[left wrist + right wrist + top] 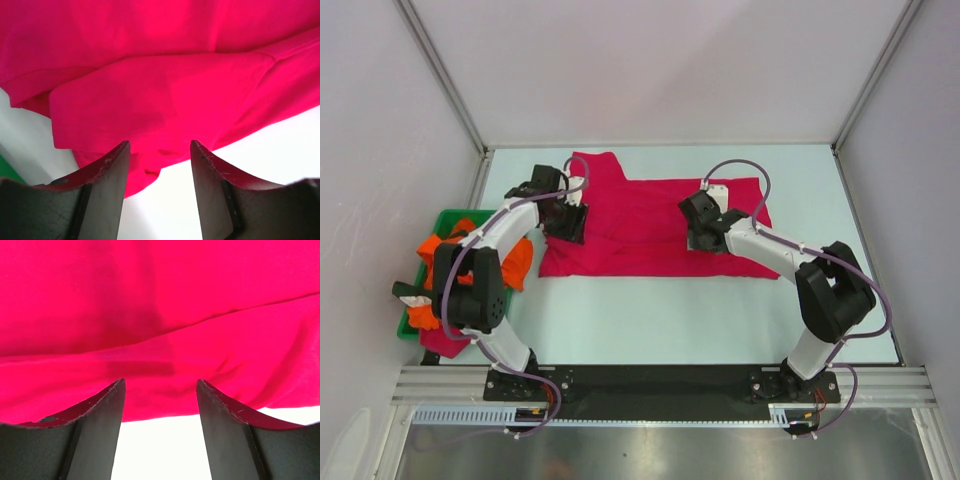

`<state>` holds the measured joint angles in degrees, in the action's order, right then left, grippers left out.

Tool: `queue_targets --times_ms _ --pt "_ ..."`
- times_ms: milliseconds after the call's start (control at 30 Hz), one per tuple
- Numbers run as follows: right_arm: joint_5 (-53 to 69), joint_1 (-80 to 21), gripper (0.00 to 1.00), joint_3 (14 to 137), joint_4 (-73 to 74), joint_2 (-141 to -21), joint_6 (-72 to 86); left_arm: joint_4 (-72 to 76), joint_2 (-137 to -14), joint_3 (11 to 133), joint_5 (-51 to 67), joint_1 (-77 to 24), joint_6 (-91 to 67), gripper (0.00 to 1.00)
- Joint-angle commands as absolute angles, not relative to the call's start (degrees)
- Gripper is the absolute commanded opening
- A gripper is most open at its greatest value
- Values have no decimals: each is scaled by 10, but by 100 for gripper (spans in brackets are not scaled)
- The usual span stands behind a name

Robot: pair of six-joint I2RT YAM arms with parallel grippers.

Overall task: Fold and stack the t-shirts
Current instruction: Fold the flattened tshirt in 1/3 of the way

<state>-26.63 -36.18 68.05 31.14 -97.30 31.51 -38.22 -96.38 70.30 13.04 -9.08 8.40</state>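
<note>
Crimson-pink t-shirt [640, 225] lying spread on the worktop [670, 310], cloth layers overlapping at its left side. Left tool [160, 145] stands over the shirt's left edge, jaws fairly wide with nothing gripped. Right tool [160, 382] stands over the shirt's right half by the near hem, jaws likewise apart and empty. Orange t-shirts [523, 264] heaped in the green tray [435, 220], just left of the crimson shirt.

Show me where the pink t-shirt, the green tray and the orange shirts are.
crimson-pink t-shirt [640, 230], top view, middle of the spread cloth.
green tray [446, 217], top view, its far rim.
orange t-shirts [523, 265], top view, cloth bulging at the tray's right side.
</note>
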Motion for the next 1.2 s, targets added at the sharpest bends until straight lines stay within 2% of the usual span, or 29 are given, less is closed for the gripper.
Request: queue_targets --times_ms 0,167,300,833,933,1067,1167 --pt "-275 -367 64 706 301 -972 314 -385 -961 729 121 -85 70 57" --pt "-289 -374 65 695 290 -955 301 -335 -912 676 20 -67 48 62" --pt "-289 -374 65 692 287 -955 297 -342 -967 699 -16 -42 4 58" --pt "-299 -371 65 677 281 -954 282 -353 -1058 736 14 -42 -3 54" --pt "-299 -371 65 674 282 -953 283 -351 -1060 737 18 -42 -4 47" --pt "-294 -371 64 665 279 -951 289 -346 -1039 729 21 -42 -4 31" --pt "-289 -374 64 657 276 -951 297 -342 -1021 721 25 -42 -5 25"
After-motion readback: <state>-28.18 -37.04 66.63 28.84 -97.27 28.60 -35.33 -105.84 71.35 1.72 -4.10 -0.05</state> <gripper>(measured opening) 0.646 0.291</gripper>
